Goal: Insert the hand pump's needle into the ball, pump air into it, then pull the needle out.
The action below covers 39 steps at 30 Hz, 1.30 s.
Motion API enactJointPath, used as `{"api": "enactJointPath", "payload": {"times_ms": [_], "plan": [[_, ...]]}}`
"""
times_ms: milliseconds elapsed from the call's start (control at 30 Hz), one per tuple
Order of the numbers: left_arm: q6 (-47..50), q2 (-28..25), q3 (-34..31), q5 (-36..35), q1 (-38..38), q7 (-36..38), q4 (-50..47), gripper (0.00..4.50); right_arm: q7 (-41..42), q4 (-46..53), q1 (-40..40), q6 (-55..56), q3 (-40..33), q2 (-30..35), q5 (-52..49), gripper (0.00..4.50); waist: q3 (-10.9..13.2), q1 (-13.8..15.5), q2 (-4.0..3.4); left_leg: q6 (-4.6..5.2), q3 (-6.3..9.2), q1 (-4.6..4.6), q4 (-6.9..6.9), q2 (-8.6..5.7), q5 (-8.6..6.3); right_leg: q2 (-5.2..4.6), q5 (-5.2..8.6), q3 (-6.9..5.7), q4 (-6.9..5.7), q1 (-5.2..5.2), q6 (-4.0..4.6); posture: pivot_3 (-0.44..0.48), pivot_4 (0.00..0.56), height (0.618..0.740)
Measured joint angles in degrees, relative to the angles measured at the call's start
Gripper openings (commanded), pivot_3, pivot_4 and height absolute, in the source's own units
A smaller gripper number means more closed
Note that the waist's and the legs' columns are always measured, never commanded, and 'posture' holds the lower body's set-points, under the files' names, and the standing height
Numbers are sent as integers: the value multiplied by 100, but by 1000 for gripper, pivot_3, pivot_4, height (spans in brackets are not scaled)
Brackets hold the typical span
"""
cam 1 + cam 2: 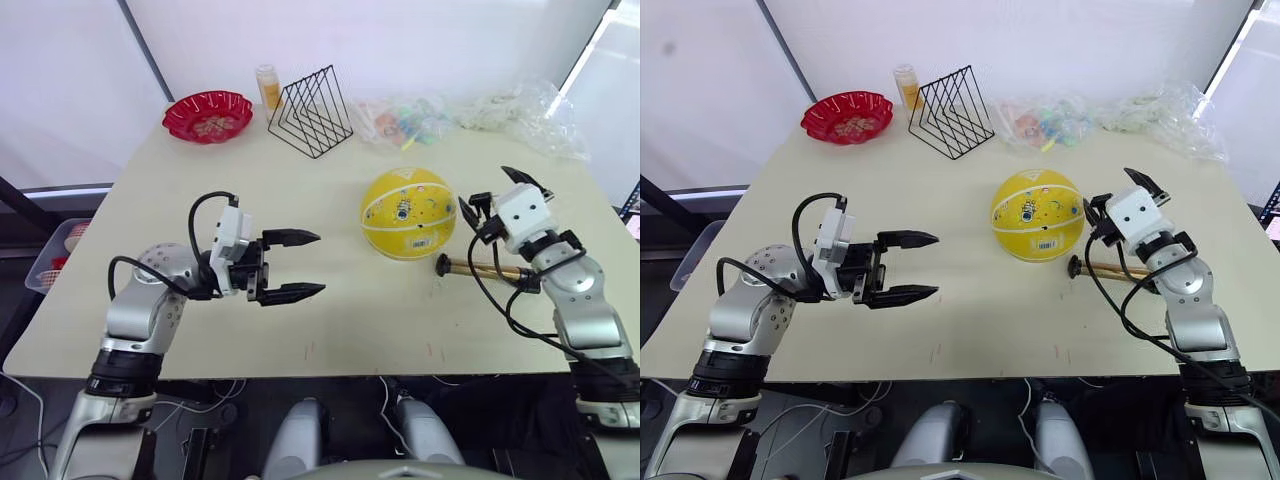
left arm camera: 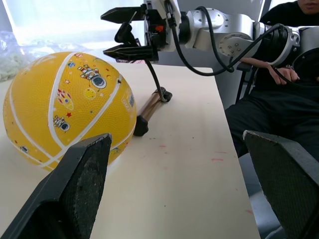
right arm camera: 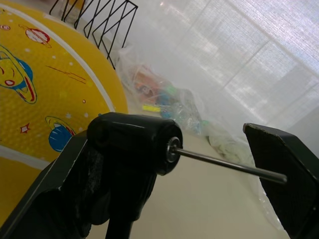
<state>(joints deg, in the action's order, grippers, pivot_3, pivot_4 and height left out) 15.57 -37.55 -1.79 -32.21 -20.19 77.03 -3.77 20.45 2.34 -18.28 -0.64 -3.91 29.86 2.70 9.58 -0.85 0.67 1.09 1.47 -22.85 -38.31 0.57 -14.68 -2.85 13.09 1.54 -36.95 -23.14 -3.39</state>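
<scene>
Right gripper (image 1: 490, 200), centre right of the frame, has the needle (image 3: 227, 164) fitting resting against one finger, jaws apart, pin free and level, not yet aimed at the ball (image 1: 407, 213). The hand pump (image 1: 480, 268) lies on the desk (image 1: 330, 320) just right of the ball, hose looping up. Left gripper (image 1: 297, 265) hovers left of centre, jaws wide open, likely waiting to steady the ball
</scene>
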Motion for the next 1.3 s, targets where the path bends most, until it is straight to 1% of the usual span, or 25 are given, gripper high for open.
{"api": "enactJointPath", "payload": {"times_ms": [67,167,233,367,533,633,733,800,867,933,1000,1133,1300], "plan": [[-3,0,1,1,-4,1,0,4500,90,42,19,-114,-36,0,-140,4479,0,1,0,0,0,0,0,0,0,0,0,0,0,0,0,0,150,740],[-16,0,4,16,-9,20,6,4500,726,402,263,-776,-78,59,-832,4479,0,10,-1,0,3,-1,0,1,0,0,0,-2,0,0,0,0,150,740],[-24,0,4,33,-21,25,13,4500,905,505,347,-1034,-77,116,-1010,4479,1,11,-1,0,2,-1,0,1,0,0,0,-1,0,0,0,0,150,740],[-83,4,5,49,-27,43,56,4500,1342,913,543,-1864,-170,463,-1498,4479,1,10,-1,0,2,0,-1,1,0,0,0,-1,0,0,0,0,150,740],[-100,6,8,51,-30,59,77,4500,1556,1118,750,-2279,-383,695,-1790,4479,1,11,-1,0,1,-1,-1,1,0,0,0,-2,0,0,0,0,150,740],[-120,2,5,53,-29,70,122,4500,1680,1369,1085,-2421,-615,774,-2009,4479,1,18,-1,0,3,-2,-1,1,0,0,1,-3,0,0,-1,0,150,740],[-130,-6,-4,53,4,63,168,4500,1787,1581,1540,-2433,-961,795,-2248,4479,0,23,-1,0,1,-3,-1,1,0,0,0,-2,1,0,-1,0,150,740],[-132,-5,-6,53,26,56,194,4500,1813,1636,1729,-2414,-1072,794,-2306,4479,1,18,-1,0,-1,-2,-2,1,0,0,0,0,1,0,-1,0,150,740],[-133,-16,-26,52,59,27,199,4500,1895,1801,2115,-2324,-1215,761,-2406,4479,1,14,0,0,1,0,-2,4,0,3,1,-2,0,0,-1,0,150,740],[-133,-16,-30,51,70,19,199,4500,1914,1808,2205,-2289,-1241,724,-2448,4479,1,1,-1,0,-1,2,-2,4,0,3,0,1,0,0,-1,0,150,740],[-156,-39,-91,53,146,-33,202,4500,1971,1959,2541,-2086,-1357,649,-2500,4479,0,10,-1,0,1,3,-2,5,0,4,1,0,0,1,-1,0,150,740],[-176,-55,-260,73,371,-250,223,4500,2050,2019,2966,-1753,-1629,380,-2678,4479,1,12,-1,0,1,2,-2,6,0,2,1,4,0,0,-1,0,150,740],[-203,-24,-385,138,639,-612,206,4500,2178,1987,3295,-1319,-1845,331,-2706,4479,0,14,-1,0,1,7,-5,7,0,2,5,7,0,1,6,0,150,740]]}}
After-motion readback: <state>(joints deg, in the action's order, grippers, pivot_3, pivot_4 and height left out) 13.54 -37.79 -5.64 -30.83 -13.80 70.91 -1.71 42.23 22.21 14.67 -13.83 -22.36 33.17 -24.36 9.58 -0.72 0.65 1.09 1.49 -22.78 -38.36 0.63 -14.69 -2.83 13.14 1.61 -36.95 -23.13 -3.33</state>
